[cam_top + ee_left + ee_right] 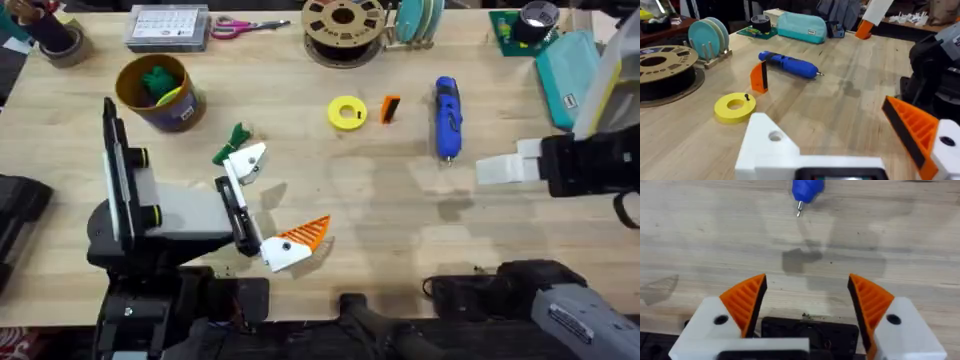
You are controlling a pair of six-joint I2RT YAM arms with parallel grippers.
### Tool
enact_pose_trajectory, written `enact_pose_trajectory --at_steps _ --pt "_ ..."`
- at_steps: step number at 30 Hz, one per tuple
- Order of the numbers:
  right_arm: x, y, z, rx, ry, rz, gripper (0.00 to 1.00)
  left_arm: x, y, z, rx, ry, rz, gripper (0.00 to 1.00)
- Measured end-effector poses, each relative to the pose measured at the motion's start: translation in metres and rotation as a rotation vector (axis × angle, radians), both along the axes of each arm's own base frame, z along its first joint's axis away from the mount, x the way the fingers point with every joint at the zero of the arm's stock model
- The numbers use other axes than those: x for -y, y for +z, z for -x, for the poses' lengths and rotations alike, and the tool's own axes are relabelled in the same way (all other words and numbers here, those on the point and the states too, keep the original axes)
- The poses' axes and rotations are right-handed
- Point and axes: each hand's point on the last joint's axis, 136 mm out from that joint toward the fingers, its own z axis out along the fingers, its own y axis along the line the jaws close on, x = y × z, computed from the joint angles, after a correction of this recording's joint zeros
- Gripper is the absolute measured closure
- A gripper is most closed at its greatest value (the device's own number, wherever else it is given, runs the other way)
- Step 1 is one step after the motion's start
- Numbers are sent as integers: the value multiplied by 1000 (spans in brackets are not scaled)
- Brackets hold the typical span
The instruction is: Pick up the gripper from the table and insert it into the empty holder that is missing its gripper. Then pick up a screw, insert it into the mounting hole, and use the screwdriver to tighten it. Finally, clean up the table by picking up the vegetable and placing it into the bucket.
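Note:
The loose orange gripper [390,108] [759,77] stands on the table between a yellow ring [346,112] [735,106] and the blue screwdriver [447,118] [790,64]. A small dark screw [746,96] rests on the ring. My left gripper [275,200] [825,120] is open and empty. One of its fingers is the plain white holder [250,158] [765,145]; the other carries an orange tip [308,236]. The green vegetable [237,135] lies right beside the holder. The yellow bucket [160,92] stands at the back left. My right gripper [495,170] [807,282] is open just short of the screwdriver's tip [800,207].
A brown filament spool [343,25], a plate rack [418,20], scissors [245,25] and a calendar box [168,27] line the far edge. A teal pouch [565,60] and a tape roll [537,18] sit at the back right. A green bundle lies in the bucket.

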Motion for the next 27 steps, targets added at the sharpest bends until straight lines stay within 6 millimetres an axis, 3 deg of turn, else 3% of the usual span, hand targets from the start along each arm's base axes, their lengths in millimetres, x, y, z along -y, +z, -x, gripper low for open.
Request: enact_pose_trajectory --at_steps 13,19,27 --pt "0 0 -1 6 0 0 6 0 0 0 0 -3 0 16" --pt "-6 12 -29 122 -18 -41 6 0 0 0 0 -3 0 15" --pt "-12 24 -50 21 -99 -81 6 0 0 0 0 -3 0 16"
